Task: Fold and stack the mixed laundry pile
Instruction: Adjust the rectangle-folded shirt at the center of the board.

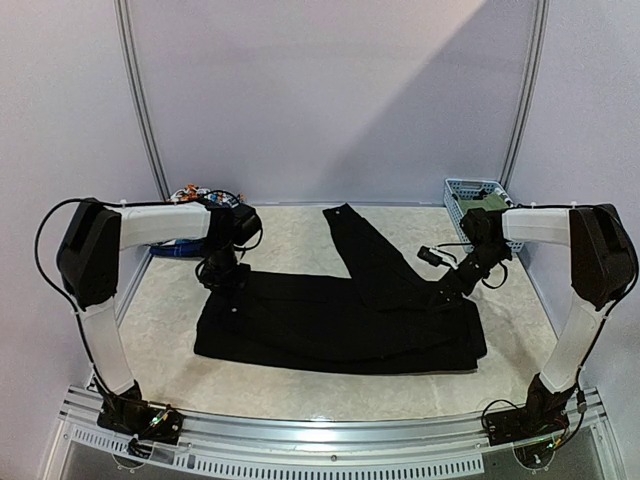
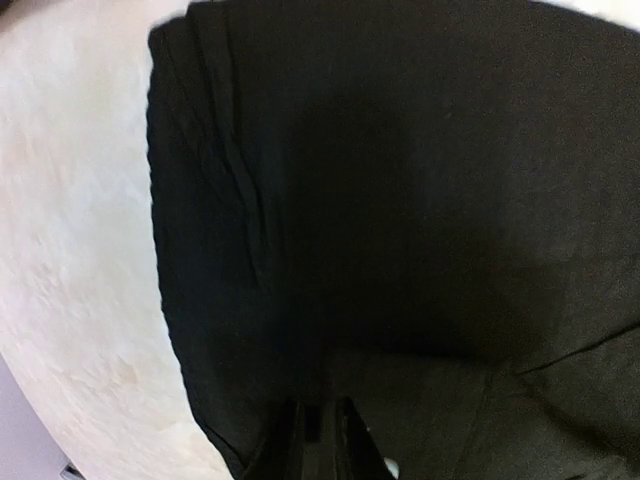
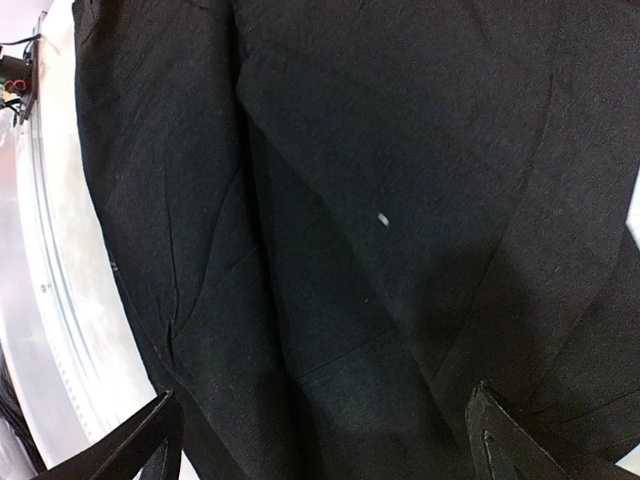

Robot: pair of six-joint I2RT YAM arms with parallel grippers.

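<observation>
Trousers (image 1: 330, 325): one black pair | left end effector (image 2: 322, 428): cannot tell | right end effector (image 3: 325, 410): apart

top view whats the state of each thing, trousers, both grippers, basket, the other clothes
black trousers: spread flat, one leg angled toward the far edge
left gripper: low over the trousers' left end, open or shut unclear
right gripper: wide open, over the trousers' right end, holding nothing
garment pile: bunched at far left, mostly hidden
basket: upright at far right, something dark inside
</observation>
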